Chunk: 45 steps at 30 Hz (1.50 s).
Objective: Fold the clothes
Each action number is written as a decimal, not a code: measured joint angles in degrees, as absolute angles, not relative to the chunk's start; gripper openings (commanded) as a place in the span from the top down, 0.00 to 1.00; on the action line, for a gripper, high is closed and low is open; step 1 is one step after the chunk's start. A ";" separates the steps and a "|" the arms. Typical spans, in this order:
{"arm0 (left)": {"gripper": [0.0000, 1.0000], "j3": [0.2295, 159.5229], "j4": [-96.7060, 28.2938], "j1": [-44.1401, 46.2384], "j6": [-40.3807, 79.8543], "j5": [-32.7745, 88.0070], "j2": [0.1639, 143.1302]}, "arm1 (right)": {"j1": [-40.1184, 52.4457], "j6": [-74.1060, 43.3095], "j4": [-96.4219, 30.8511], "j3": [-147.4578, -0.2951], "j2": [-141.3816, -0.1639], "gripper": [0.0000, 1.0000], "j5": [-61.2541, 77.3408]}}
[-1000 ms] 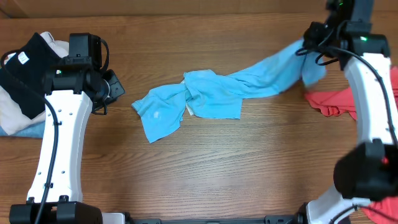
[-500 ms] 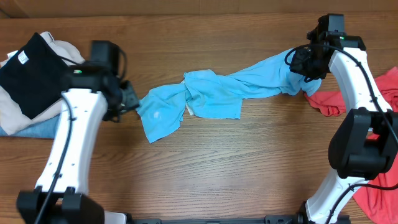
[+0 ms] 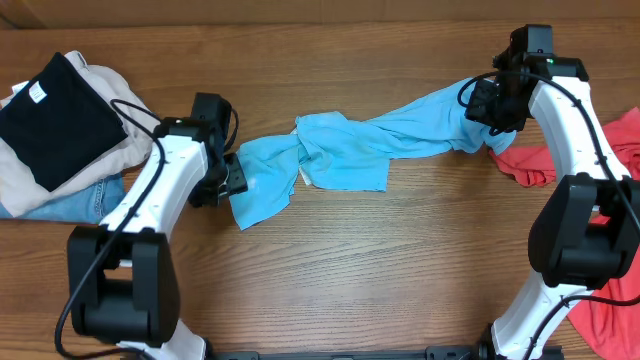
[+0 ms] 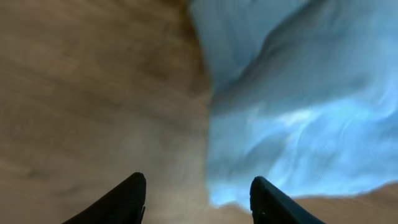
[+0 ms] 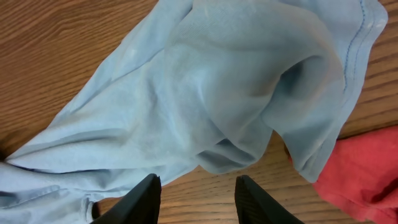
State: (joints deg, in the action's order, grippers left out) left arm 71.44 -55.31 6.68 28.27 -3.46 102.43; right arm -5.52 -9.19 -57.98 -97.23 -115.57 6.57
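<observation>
At the far left of the table (image 3: 350,260) lies a pile of clothes (image 3: 60,130): a black garment on top of beige cloth, with a strip of denim-blue showing at its near edge. It lies right beside the left arm.

Next comes the left claw (image 3: 230,185), low over the wood at the left end of the sky-blue T-shirt (image 3: 340,150). In the left wrist view, which is blurred, its 2 fingers (image 4: 127,199) stand apart with nothing between them, so this claw is open. The shirt's left edge runs just ahead of the tips. Bare wood lies before the left finger and blue cloth before the right one.

The sky-blue T-shirt is not flat. It stretches as a long, twisted band across the middle of the table, bunched and knotted near its left third. It rises toward the far right, where its end reaches the right claw (image 3: 482,110).

The right claw is also open. In the right wrist view its 2 fingers (image 5: 146,196) are spread and hold nothing. A rumpled fold and the stitched hem of the blue shirt lie just beyond the tips.

Just right of that end lies the coral-red T-shirt (image 5: 367,168), touching the blue hem. It is crumpled beside the right arm.
</observation>
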 measured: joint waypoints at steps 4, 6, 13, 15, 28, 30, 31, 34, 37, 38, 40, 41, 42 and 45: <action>0.42 71.44 -51.64 6.79 27.86 -1.93 105.51 | -5.52 -9.19 -58.28 -97.21 -115.57 0.57 6.57; 0.43 71.44 -50.28 6.79 27.79 -1.54 107.44 | -5.54 -9.21 -58.48 -97.23 -115.57 0.57 6.57; 0.80 71.33 -44.84 6.76 26.00 1.76 111.70 | -5.54 -9.17 -58.50 -97.23 -115.57 0.57 6.57; 0.96 71.33 -43.33 6.79 25.10 2.66 111.70 | -5.54 -9.17 -58.52 -97.23 -115.57 0.57 6.57; 0.96 74.19 -51.33 6.76 21.61 4.21 107.74 | -5.54 -9.15 -59.20 -97.23 -115.57 0.57 6.57; 0.96 76.73 -54.35 6.76 20.97 4.32 103.98 | -5.54 -9.17 -60.01 -97.21 -115.57 0.58 6.59; 0.96 78.37 -55.66 6.76 20.73 4.32 101.84 | -5.54 -9.13 -60.34 -97.23 -115.57 0.58 6.57; 0.96 84.20 -57.87 6.76 19.38 4.34 94.17 | -5.54 -9.13 -61.84 -97.21 -115.57 0.57 6.57; 0.96 89.58 -58.11 6.79 18.68 4.73 86.83 | -5.54 -9.08 -64.29 -97.21 -115.57 0.58 6.59; 0.96 91.00 -58.08 6.79 18.44 4.75 84.68 | -5.54 -9.04 -65.25 -97.23 -115.57 0.57 6.55; 0.96 93.38 -57.71 6.79 18.13 4.78 80.77 | -5.52 -8.95 -66.94 -97.21 -115.57 0.58 6.66; 0.96 94.24 -57.58 6.79 18.00 4.75 79.31 | -5.52 -8.67 -67.83 -97.21 -115.57 0.58 7.14; 0.96 94.89 -57.30 6.79 17.96 4.78 78.00 | -5.52 -7.88 -68.77 -97.21 -115.57 0.58 8.08; 0.96 95.53 -56.60 6.79 17.91 4.75 75.35 | -5.13 -5.23 -70.52 -97.21 -115.57 0.58 11.33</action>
